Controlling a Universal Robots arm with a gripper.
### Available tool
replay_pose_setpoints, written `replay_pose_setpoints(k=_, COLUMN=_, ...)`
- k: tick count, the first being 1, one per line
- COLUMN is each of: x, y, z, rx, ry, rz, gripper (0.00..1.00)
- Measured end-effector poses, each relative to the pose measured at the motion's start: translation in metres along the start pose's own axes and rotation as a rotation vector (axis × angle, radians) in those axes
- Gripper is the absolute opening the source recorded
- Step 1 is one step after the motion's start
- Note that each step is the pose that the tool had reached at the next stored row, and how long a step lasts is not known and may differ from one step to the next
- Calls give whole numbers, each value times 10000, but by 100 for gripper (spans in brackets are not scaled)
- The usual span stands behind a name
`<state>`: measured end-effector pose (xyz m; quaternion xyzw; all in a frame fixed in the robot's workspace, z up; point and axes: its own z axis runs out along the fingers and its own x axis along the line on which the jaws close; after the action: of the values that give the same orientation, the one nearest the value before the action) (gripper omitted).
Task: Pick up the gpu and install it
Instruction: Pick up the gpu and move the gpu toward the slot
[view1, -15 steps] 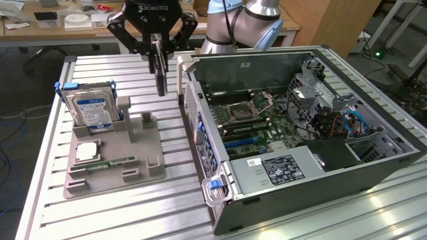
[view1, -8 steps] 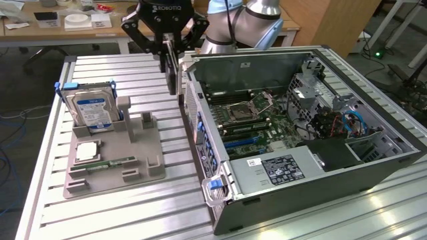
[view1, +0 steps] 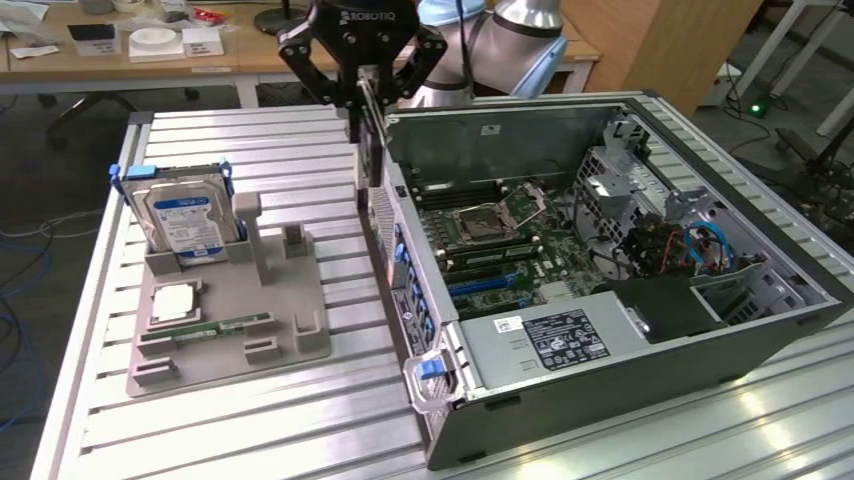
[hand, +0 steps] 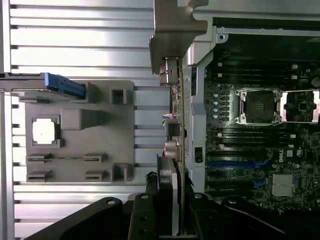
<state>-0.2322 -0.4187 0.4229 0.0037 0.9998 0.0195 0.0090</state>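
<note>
I have the gpu, a circuit card with a silver metal end bracket, hanging edge-on from the black two-finger gripper. The jaws are pinched onto the card's two faces at the end away from the bracket.

The card sits right over the rim of the open grey metal computer case, along the wall that faces the parts tray. I cannot tell whether its lower end touches that rim.

On the case side, the green motherboard lies exposed. Its long blue expansion slot is uncovered, near the silver boxy power supply.

On the other side, a strip of bare ribbed aluminium table separates the case wall from the grey moulded parts tray. That tray carries a silver hard drive with a blue-white label, standing upright, and a narrow green memory stick, standing on its long edge, both well apart from the card.
</note>
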Motion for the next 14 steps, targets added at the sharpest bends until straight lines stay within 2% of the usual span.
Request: replay_pose_setpoints(k=14, x=-376, y=3, z=7, rx=0, ry=-1, rz=0, gripper=28)
